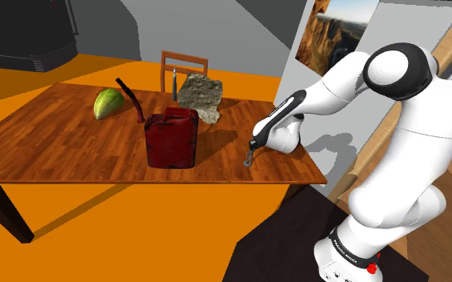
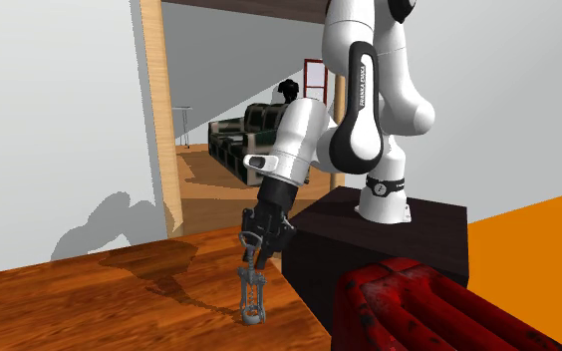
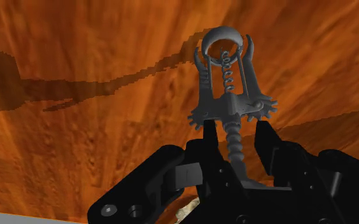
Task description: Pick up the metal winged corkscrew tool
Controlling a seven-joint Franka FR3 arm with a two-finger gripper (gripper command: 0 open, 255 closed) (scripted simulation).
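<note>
The grey metal winged corkscrew hangs upright below my black gripper, ring end down toward the wooden table. The fingers clasp its top shaft from both sides, and the wings are folded down. In the shoulder view the gripper and corkscrew are near the table's right front corner. In the second exterior view the corkscrew stands vertical under the gripper, its ring at or just above the tabletop; I cannot tell if it touches.
A red jerry can with a black hose stands mid-table, to the shoulder view's left of the gripper. Behind it lie a grey rock and a green melon. A wooden chair stands at the far side. The table edge is close.
</note>
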